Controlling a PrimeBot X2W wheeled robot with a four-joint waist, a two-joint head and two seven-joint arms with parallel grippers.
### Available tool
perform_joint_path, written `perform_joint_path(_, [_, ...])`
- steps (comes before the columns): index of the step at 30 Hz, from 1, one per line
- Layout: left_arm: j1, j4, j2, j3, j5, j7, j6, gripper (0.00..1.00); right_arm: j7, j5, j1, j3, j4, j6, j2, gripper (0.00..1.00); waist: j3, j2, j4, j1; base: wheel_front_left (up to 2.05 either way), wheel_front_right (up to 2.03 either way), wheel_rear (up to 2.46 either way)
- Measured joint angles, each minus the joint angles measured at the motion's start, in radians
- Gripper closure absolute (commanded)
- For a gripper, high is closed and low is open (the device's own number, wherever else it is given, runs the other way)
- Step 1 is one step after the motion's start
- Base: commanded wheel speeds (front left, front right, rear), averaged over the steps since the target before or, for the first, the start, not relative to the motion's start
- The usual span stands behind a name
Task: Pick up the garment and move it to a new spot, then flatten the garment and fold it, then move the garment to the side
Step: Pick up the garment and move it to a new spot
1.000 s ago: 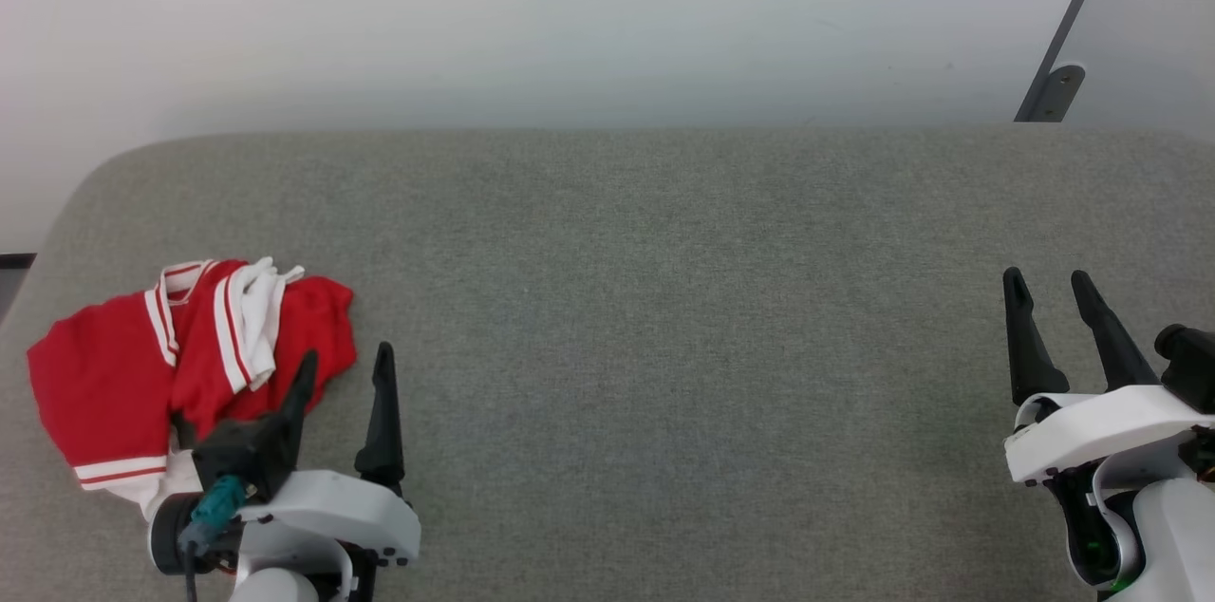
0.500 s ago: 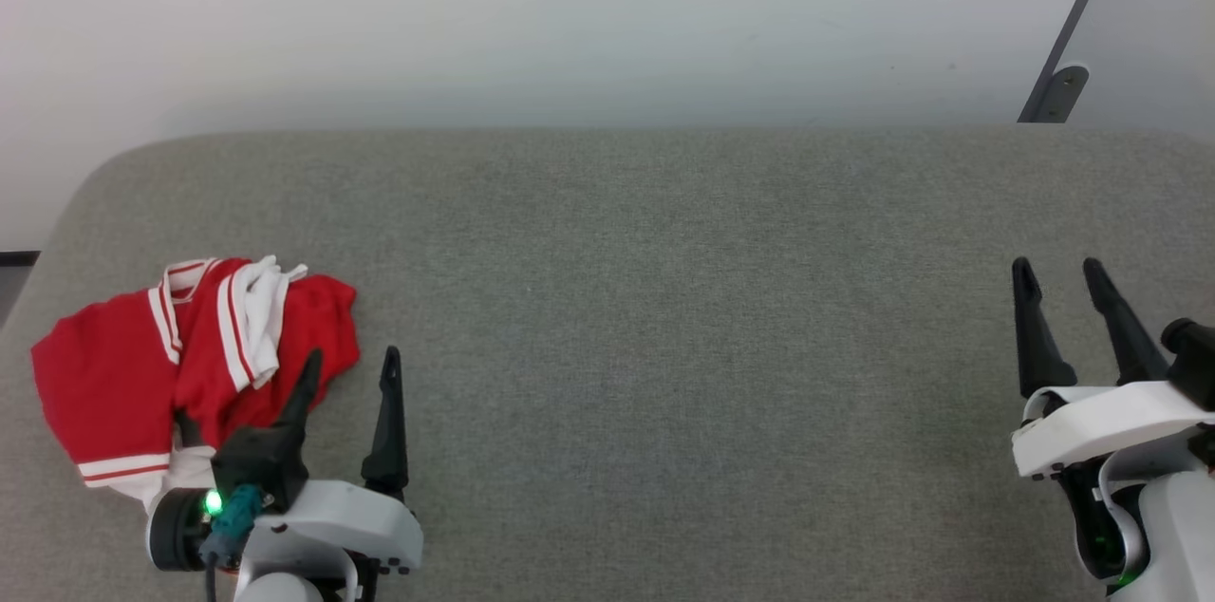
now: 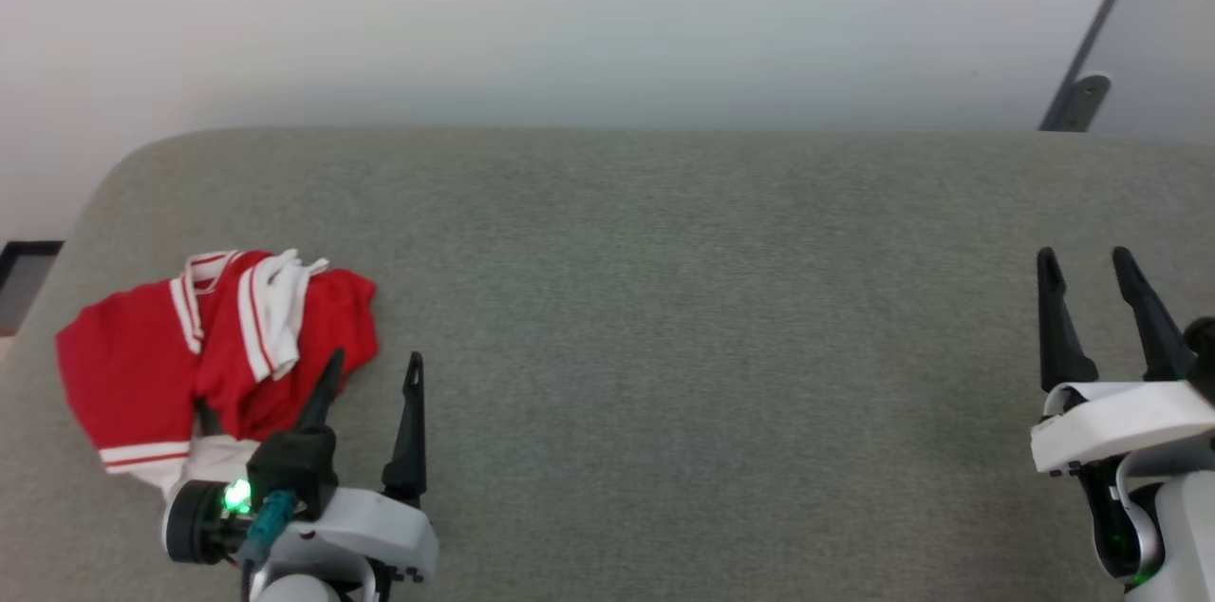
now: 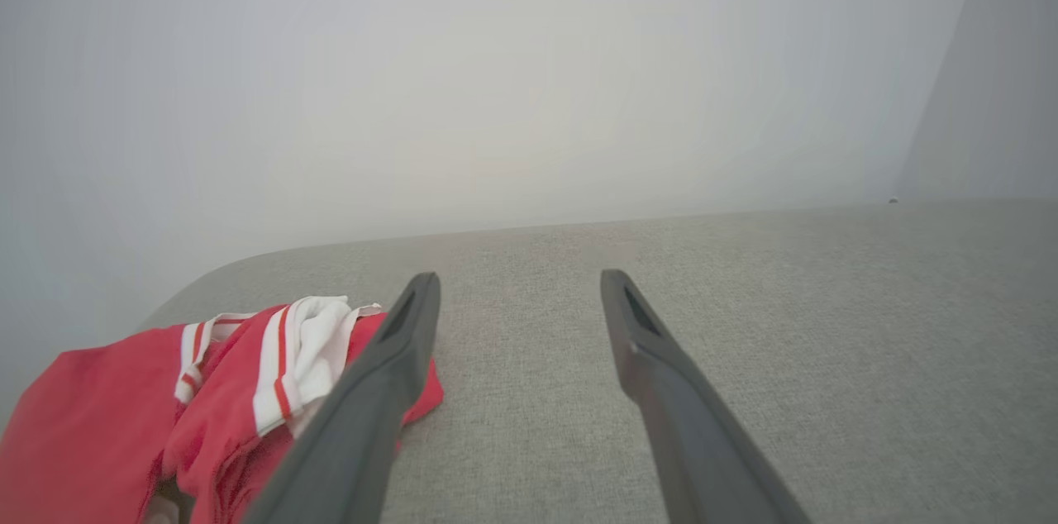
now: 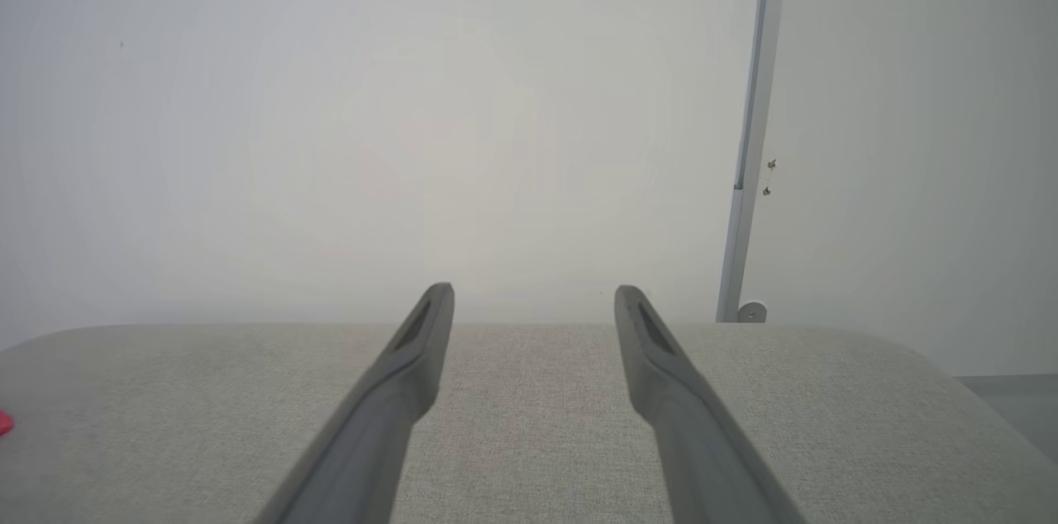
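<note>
Down at the near-left corner, my left gripper (image 3: 376, 357) sits low over the grey cushion (image 3: 664, 317), fingers spread wide with nothing between them, pointing away from me. Across at the near right, my right gripper (image 3: 1084, 253) is likewise wide and empty, well apart from the work. Just beyond the left gripper and off to its left lies the garment (image 3: 142, 365), a crumpled red heap near the cushion's left end. Its longer span runs roughly left to right. The gripper's left finger overlaps the heap's near-right edge in the head view; I cannot tell whether it touches. The left arm is clearly nearer, and I judge a short swing leftward and down would reach the cloth. Farther off, the cushion runs on to a pale wall (image 3: 570, 13).
</note>
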Motion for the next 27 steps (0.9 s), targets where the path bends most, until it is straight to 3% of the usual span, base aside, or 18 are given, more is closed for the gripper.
perform_joint_path(12, [0.0,-0.012,-0.034,0.023,0.031,-0.007,0.005,0.0,-0.007,-0.005,0.035,-0.01,-0.039,0.0,-0.002,0.0,0.004,0.0,0.124,0.0001,0.0,0.0,0.0])
perform_joint_path(27, [0.06,-0.027,-0.06,0.072,0.023,-0.007,0.037,0.0,-0.007,-0.009,0.039,0.099,-0.025,0.0,0.02,0.0,0.002,0.0,0.4,0.0,0.0,0.0,0.0])
